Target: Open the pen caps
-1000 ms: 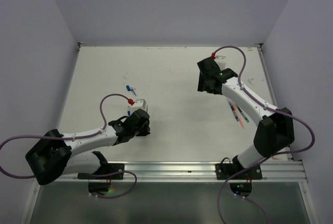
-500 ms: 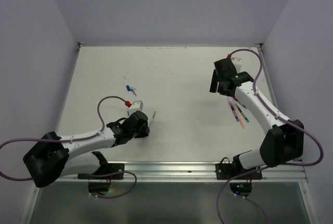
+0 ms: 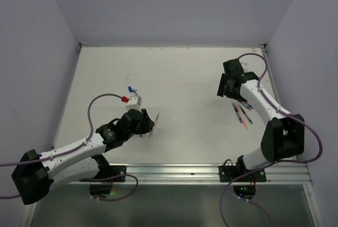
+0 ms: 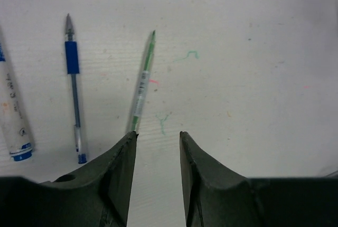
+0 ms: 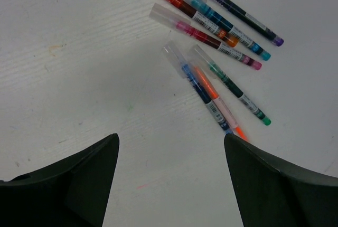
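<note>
The left tool (image 4: 158, 134) has its two fingers a little way apart. The gap is narrow and nothing is in it. Only the bare table (image 4: 253, 79) shows between them. A thin green pen (image 4: 142, 82) lies flat just past the left finger, with its point facing away. Left of it lies a blue pen (image 4: 74, 87) with its tip bare. Further left is a fat white marker (image 4: 11, 116) with a blue end. From above, this tool sits on the left side of the table, towards the near edge. Two tiny blue bits (image 3: 130, 88) lie a little farther off, and they are too small to tell what they are.

The right tool (image 5: 170, 140) is wide open and holds nothing. It hangs over the right side of the table. Close by it lies a bunch of colour pens (image 5: 222, 24), side by side, some touching. Each pen but one has a see-through cap on one end. The pen caps (image 5: 162, 15) that show are all on their pens.
</note>
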Robot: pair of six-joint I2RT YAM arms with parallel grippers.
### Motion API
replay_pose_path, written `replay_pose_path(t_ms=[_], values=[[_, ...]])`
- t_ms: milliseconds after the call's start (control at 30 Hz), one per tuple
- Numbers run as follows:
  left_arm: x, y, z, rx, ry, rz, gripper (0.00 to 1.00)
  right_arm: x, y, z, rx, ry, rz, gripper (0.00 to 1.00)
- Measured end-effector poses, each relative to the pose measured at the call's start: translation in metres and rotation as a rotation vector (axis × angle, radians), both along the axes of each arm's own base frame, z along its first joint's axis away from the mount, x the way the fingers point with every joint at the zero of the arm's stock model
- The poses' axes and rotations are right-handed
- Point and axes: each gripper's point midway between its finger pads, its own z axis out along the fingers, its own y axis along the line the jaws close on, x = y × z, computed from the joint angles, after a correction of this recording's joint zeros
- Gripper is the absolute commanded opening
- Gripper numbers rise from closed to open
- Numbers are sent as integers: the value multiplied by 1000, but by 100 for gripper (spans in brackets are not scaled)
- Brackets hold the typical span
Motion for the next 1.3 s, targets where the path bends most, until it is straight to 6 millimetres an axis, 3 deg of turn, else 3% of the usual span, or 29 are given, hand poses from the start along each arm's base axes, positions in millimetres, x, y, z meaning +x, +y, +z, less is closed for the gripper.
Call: replay_pose_path(t_ms=[133,233,333,500,700,1033,1300], values=[[5,-22,22,-79,-65,-74,41,2,-7,-15,12,46,-21,73],[7,-40,17,-93,-56,-127,41,2,-12,-25,20,63,-34,63],[5,-53,2,-90,-22,-174,41,1,-18,-34,27,79,-40,46],[1,-70,-5,-135,-12,-234,41,0,-37,-62,43,137,-77,45],[1,-80,1,-170,-39,-273,42,-10,-47,-97,49,222,-82,50],[3,-83,6,-176,-70,-299,43,-9,-45,-110,62,226,-49,44],[1,-82,2,-169,-69,-305,43,0,-37,-113,106,195,-19,20]])
